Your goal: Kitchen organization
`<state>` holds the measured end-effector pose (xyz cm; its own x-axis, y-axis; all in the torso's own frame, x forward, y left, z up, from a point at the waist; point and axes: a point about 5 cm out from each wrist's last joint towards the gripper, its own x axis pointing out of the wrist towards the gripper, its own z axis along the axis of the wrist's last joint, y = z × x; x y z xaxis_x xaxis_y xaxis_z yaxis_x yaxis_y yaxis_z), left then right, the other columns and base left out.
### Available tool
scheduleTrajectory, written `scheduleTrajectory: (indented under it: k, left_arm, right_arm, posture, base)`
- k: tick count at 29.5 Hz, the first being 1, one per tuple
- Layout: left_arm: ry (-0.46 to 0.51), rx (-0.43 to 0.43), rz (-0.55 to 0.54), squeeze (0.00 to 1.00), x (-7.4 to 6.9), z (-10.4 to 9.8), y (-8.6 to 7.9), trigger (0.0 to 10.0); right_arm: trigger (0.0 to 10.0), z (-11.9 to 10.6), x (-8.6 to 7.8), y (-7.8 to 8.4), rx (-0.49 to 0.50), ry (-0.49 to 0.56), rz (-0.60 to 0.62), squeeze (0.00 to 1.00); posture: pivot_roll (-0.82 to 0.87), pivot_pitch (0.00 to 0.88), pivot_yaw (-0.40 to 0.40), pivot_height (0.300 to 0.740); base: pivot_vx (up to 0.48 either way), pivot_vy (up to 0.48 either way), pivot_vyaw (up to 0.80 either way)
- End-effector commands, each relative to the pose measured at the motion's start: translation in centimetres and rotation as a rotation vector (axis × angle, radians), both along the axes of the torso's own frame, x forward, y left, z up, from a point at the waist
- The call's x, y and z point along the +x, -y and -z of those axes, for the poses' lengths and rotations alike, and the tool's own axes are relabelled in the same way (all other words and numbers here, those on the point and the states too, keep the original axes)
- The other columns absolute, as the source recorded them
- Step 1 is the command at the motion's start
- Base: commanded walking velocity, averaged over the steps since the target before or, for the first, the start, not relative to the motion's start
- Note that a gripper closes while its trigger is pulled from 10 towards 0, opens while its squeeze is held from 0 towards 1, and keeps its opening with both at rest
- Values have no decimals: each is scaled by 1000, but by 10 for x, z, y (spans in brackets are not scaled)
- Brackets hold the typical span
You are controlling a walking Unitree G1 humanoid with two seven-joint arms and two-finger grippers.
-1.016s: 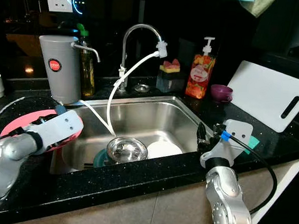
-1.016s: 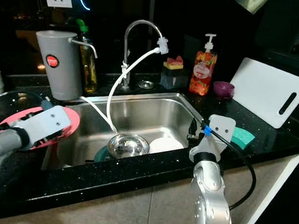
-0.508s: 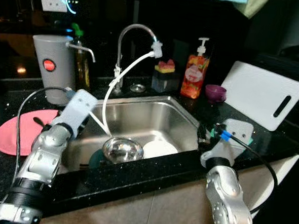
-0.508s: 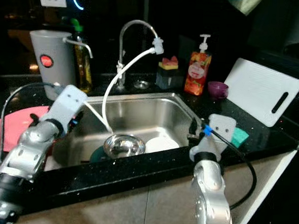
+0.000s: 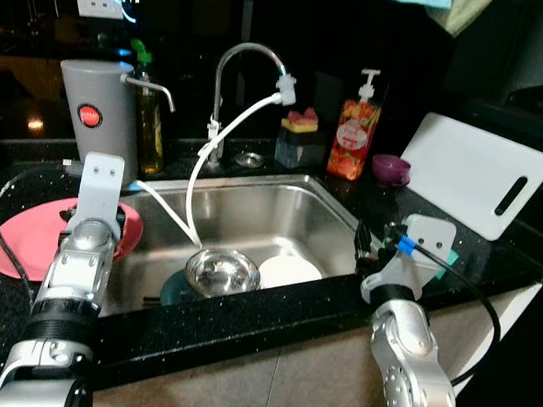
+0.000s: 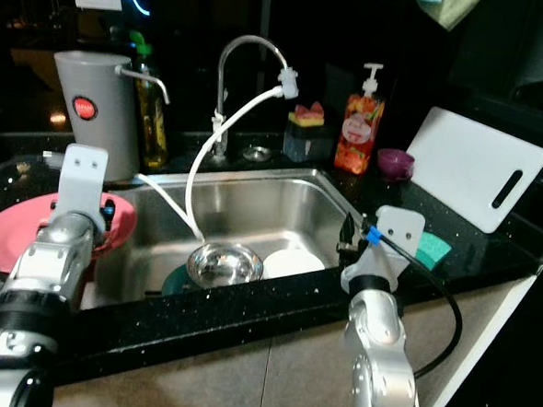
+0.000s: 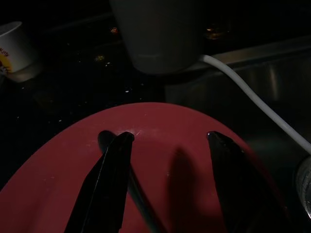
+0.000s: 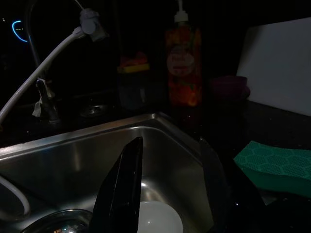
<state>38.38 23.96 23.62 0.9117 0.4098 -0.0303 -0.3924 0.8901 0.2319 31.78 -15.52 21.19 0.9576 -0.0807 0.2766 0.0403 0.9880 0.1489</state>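
Currently the left gripper [image 7: 167, 160] hangs over the red plate [image 5: 11, 243], which lies flat on the black counter [image 5: 246, 317] at roughly 9 o'clock of the steel sink [image 5: 253, 207]; its two black fingers [image 7: 109, 179] are spread apart with nothing between them, tips just above the plate's surface. A dark, thin utensil [image 7: 138, 199] rests on the plate beside one finger; type cannot be told. At 12 o'clock of the plate stands a grey dispenser [image 5: 97, 110], with a dark bottle [image 5: 150, 127] just beside it. Inside the sink: a metal bowl [image 5: 221, 271] and, touching it toward 3 o'clock, a white plate [image 5: 290, 269]; a white hose [image 5: 210, 158] runs from the faucet [image 5: 248, 64] down into the basin. The right gripper [image 8: 170, 189] sits at the sink's 3 o'clock rim, fingers parted and empty, to the right of the white plate. A green sponge [image 8: 274, 162] lies on the counter near it. Farther back, at 1 o'clock, stand an orange soap bottle [image 5: 352, 135], a purple cup [image 5: 391, 167] and a white cutting board [image 5: 476, 174] leaning against the wall.
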Motion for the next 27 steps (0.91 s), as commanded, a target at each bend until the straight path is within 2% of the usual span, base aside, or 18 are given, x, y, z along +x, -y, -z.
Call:
scheduleTrajectory:
  k: [1,7,8,12,16,27]
  left_arm:
    - [-64,-78,-42,0,5,10,6,10000]
    - [-76,-257,-151,0,9,16,2,10000]
    - [-78,-309,-174,0,9,18,-1,10000]
    - [-94,-375,-188,0,9,22,-3,10000]
    - [-117,-418,-214,0,10,26,-4,10000]
    - [-142,-423,-289,0,7,34,-10,10000]
  right_arm:
    - [10000,1,-1,0,17,0,10,0]
    - [10000,1,-2,2,22,2,19,0]
    - [10000,0,-2,2,22,3,21,0]
    - [10000,0,-2,3,23,4,23,0]
    - [10000,0,-2,2,26,5,25,0]
    - [10000,1,-2,2,29,6,29,0]
  posture:
    - [13,0,-63,740]
    - [13,0,-59,740]
    - [14,0,-58,740]
    - [14,0,-56,740]
    - [14,0,-52,740]
    - [16,0,-44,740]
  base:
    - [0,0,0]
    - [0,0,0]
    - [0,0,0]
    - [0,0,0]
    - [0,0,0]
    - [0,0,0]
